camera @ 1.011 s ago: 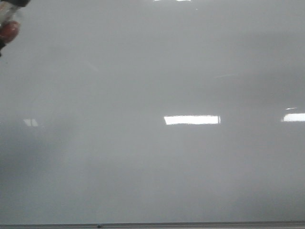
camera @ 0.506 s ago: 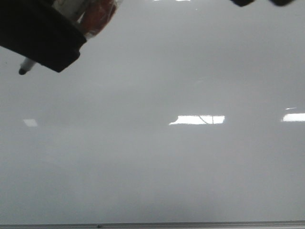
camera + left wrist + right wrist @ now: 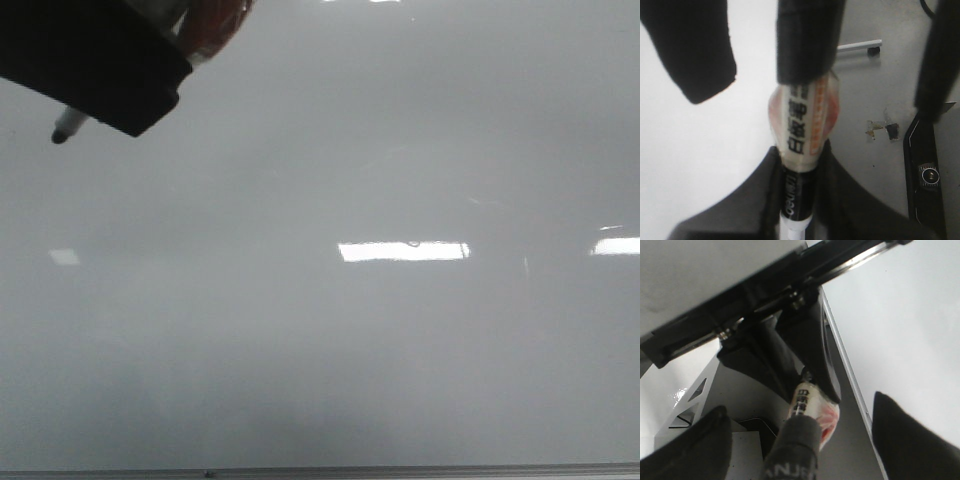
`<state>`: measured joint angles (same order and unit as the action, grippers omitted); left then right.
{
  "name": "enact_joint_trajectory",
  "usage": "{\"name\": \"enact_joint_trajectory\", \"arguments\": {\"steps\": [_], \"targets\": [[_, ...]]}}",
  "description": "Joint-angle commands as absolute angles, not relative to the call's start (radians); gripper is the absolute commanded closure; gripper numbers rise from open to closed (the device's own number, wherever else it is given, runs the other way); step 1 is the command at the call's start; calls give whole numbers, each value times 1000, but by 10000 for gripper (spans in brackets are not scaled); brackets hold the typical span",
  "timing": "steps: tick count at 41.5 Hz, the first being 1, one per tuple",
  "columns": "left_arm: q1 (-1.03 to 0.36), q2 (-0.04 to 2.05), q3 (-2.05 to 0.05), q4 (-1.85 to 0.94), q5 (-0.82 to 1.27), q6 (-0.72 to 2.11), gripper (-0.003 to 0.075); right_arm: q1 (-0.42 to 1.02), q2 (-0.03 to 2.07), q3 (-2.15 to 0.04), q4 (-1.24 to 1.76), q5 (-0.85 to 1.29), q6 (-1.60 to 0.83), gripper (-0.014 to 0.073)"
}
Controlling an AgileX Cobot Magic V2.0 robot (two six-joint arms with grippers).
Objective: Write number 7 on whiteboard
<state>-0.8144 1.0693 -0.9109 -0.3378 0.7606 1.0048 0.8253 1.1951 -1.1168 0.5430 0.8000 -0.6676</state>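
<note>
Nothing of the task shows on the board yet: the large glossy pale grey-white whiteboard (image 3: 400, 350) carries no ink anywhere the front view reaches, so the number 7, top bar and slanting stroke alike, is all still to be written. The only bright marks on it are rectangular light reflections (image 3: 403, 251), well away from the left claw (image 3: 100, 70) and not marker lines.

The left claw (image 3: 799, 160) is pinching a white-barrelled marker with a black printed label and an orange band (image 3: 802, 120), its two black fingers pressed against the barrel on either side. The marker's dark tip (image 3: 60, 135) pokes out just beyond the claw, aimed at the board. Whether the tip touches the surface I cannot tell. I judge this to be the approach to a handover of the marker to the right claw.

The right claw (image 3: 800, 435) is spread, its two dark fingers standing well apart with the rear end of the marker between them and no contact visible.

Against half a second ago, the left claw and marker tip have shifted slightly upward in the front view, and the dark tips of the right claw at the top edge have gone. A second ago only a sliver of the left claw showed in the corner, with no tip in sight
</note>
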Motion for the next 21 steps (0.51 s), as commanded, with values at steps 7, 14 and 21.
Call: {"name": "enact_joint_trajectory", "arguments": {"steps": [7, 14, 21], "targets": [[-822, 1048, -946, -356, 641, 1001, 741, 827, 1176, -1155, 583, 822, -683, 619], [-822, 1048, -946, -356, 625, 984, 634, 827, 1176, -1155, 583, 794, -683, 662], [-822, 998, -946, -379, 652, 984, 185, 790, 1176, -1155, 583, 766, -683, 662]]}}
